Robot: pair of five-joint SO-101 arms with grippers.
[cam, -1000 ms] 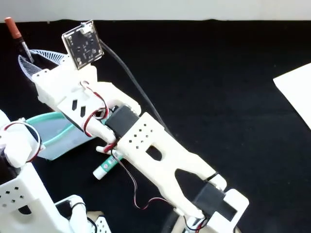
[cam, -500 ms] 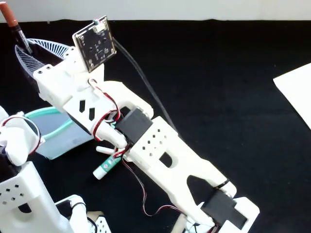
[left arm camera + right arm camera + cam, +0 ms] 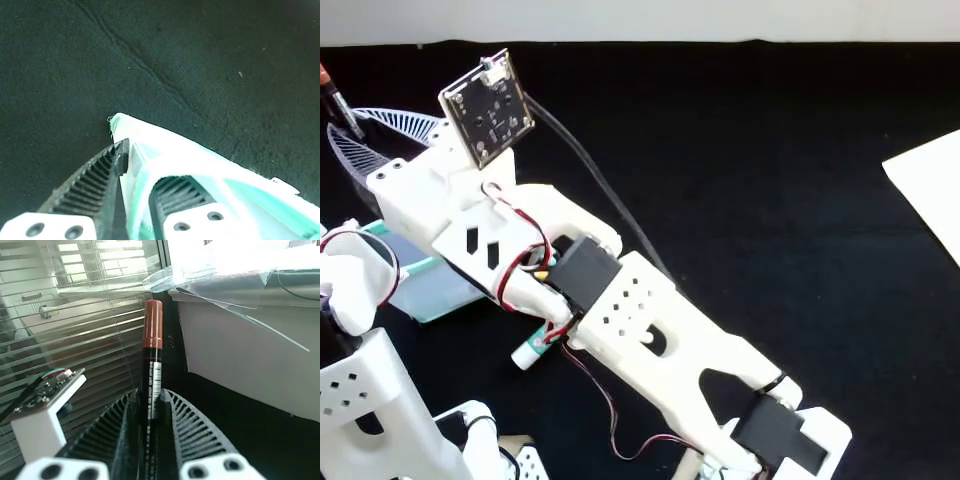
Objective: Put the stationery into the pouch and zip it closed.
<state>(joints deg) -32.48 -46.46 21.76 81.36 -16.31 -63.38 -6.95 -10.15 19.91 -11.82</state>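
Swung farther toward the table's far left edge than a second ago, the right gripper [image 3: 344, 130] is pressed together on a black marker with a reddish-brown cap [image 3: 330, 92], which stands upright between the ribbed fingers [image 3: 186, 426]. The left gripper [image 3: 125, 146] pinches the teal rim of a translucent pale-blue pouch [image 3: 432, 290], which lies on the black tablecloth [image 3: 770, 150], partly under the right arm. A white stick with a green band [image 3: 534, 348] lies just beside the pouch. A white paper sheet [image 3: 932, 190] sits well apart.

Daylight glares through blinds [image 3: 75, 315]; table [image 3: 770, 150] evenly lit.
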